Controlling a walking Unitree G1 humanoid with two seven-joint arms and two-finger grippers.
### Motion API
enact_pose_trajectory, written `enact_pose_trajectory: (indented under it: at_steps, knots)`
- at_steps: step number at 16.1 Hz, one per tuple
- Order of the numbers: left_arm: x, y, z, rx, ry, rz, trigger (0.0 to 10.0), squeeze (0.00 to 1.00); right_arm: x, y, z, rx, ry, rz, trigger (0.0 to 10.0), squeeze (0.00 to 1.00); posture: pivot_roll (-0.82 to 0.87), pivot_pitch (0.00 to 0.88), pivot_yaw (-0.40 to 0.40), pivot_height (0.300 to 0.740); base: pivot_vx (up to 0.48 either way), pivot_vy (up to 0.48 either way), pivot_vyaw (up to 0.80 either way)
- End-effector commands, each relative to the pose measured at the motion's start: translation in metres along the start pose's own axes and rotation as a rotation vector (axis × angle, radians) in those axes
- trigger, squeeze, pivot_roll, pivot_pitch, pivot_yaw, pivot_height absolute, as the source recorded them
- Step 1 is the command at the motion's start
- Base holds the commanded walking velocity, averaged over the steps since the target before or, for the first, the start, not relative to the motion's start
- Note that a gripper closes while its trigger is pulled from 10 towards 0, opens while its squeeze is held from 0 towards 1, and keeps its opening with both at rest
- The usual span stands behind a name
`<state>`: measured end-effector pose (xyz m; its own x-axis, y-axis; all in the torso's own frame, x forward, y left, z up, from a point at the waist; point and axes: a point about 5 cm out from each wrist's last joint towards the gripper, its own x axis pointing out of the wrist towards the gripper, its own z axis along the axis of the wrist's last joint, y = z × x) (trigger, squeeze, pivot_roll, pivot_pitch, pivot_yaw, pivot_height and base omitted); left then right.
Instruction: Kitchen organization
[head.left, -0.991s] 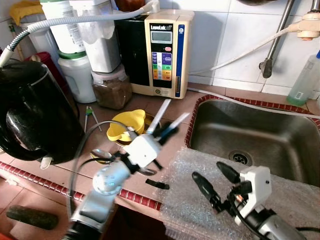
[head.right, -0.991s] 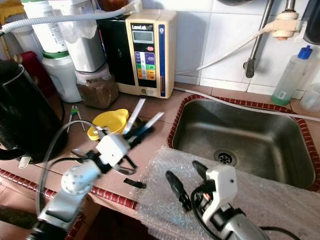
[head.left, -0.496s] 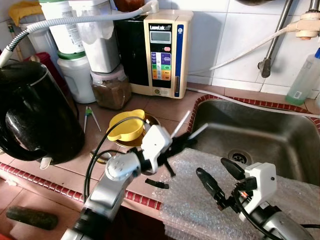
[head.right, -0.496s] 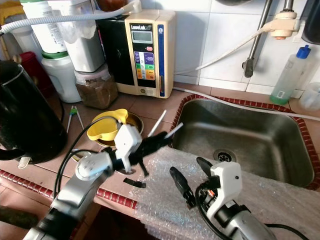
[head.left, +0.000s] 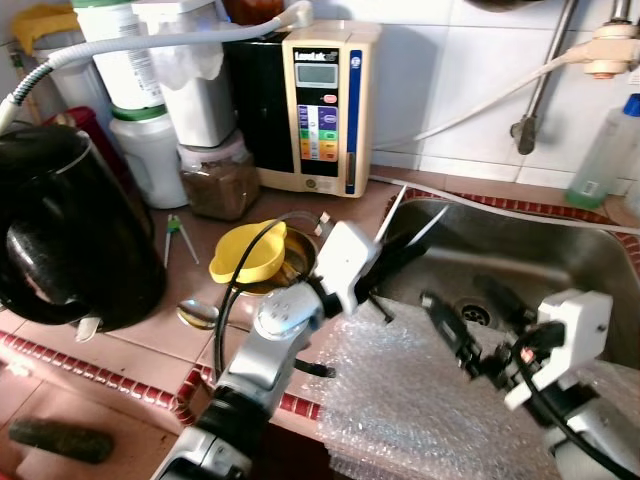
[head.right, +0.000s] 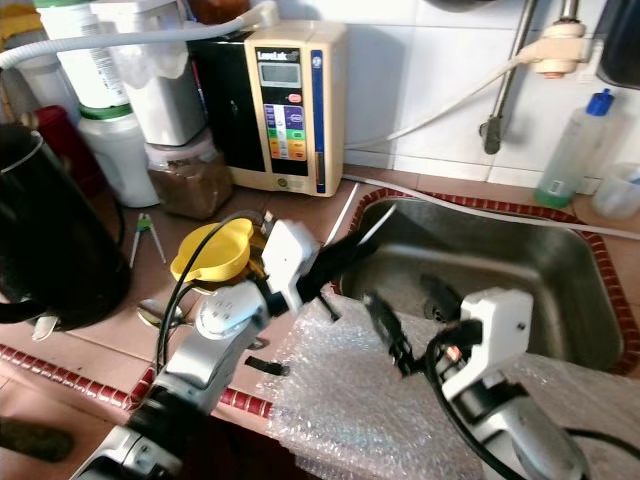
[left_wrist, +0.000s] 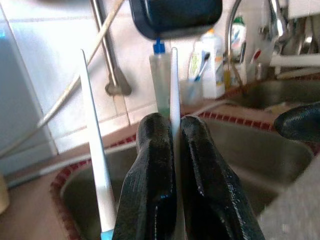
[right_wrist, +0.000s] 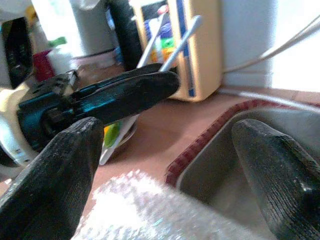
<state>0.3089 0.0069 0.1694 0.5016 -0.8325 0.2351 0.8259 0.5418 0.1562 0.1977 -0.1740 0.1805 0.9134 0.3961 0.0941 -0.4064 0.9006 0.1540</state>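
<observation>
A: Left wrist view — left gripper (left_wrist: 172, 145) is clamped on a pair of thin white plastic chopsticks w/ blue ends (left_wrist: 93, 150). One stick sits pinched betw. the black fingers (left_wrist: 152, 165), the other splays off to the side.

B: And where's that in the kitchen?

A: Head cam has the left gripper (head.left: 385, 262) over the near-left corner of the stainless steel sink (head.left: 560, 270), sticks pointing up toward the tiled wall. Yellow plastic bowl (head.left: 250, 252) is just behind the arm on the terracotta tile counter (head.left: 120, 340).

B: Right side?

A: Right gripper (head.left: 480, 325) hangs w/ fingers spread, holding nothing, above the sheet of clear bubble wrap (head.left: 400, 400) at the sink's front edge.

B: How'll the sticks behave?

A: My guess: very light, stiff, smooth, so slippery. Narrow too, so the loose one could pivot or drop. Grip is about mid-length; better to hold both together there, squeezed flat, so they don't scissor.
</observation>
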Motion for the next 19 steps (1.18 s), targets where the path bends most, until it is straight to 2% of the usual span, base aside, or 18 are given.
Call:
enact_pose_trajectory:
  at_steps: [1,3,7,9,12,13,14,19]
  knots:
    - [0.001,0.005,0.006,-0.012,-0.033,0.016,0.0,0.0,0.004,-0.001,0.013,-0.02,-0.05,-0.025,10.0,0.0,-0.1,0.0,0.078,0.74,0.0,0.0,0.0]
    - [0.002,0.0,0.008,-0.042,-0.051,-0.018,0.0,0.0,0.014,0.001,0.026,-0.035,-0.096,-0.018,10.0,0.0,-0.1,0.0,0.08,0.74,0.0,0.0,0.0]
    - [-0.01,0.001,0.003,-0.046,-0.048,-0.031,0.0,0.0,0.025,-0.007,0.037,-0.098,-0.122,-0.063,10.0,0.0,-0.09,0.0,0.069,0.74,0.0,0.0,0.0]
    - [-0.013,0.0,0.005,-0.058,-0.067,-0.035,0.0,0.0,0.029,-0.013,0.038,-0.099,-0.126,-0.088,10.0,0.0,-0.09,0.0,0.069,0.74,0.0,0.0,0.0]
    - [-0.015,-0.003,0.012,-0.1,-0.097,-0.03,0.0,0.0,0.035,-0.018,0.036,-0.035,-0.143,-0.1,10.0,0.0,-0.08,0.0,0.065,0.74,0.0,0.0,0.0]
    - [-0.015,-0.005,0.014,-0.107,-0.103,-0.047,0.0,0.0,0.037,-0.017,0.034,-0.032,-0.14,-0.088,4.0,0.0,-0.08,0.0,0.063,0.74,0.0,0.0,0.0]
    - [-0.015,-0.005,0.014,-0.104,-0.103,-0.051,0.0,0.0,0.039,-0.017,0.033,-0.034,-0.137,-0.078,0.0,0.0,-0.08,0.0,0.062,0.74,0.0,0.0,0.0]
    - [-0.015,-0.007,0.012,-0.114,-0.085,-0.064,0.0,0.0,0.052,-0.019,0.038,-0.039,-0.148,-0.04,0.0,0.0,-0.08,0.0,0.059,0.74,0.0,0.0,0.0]
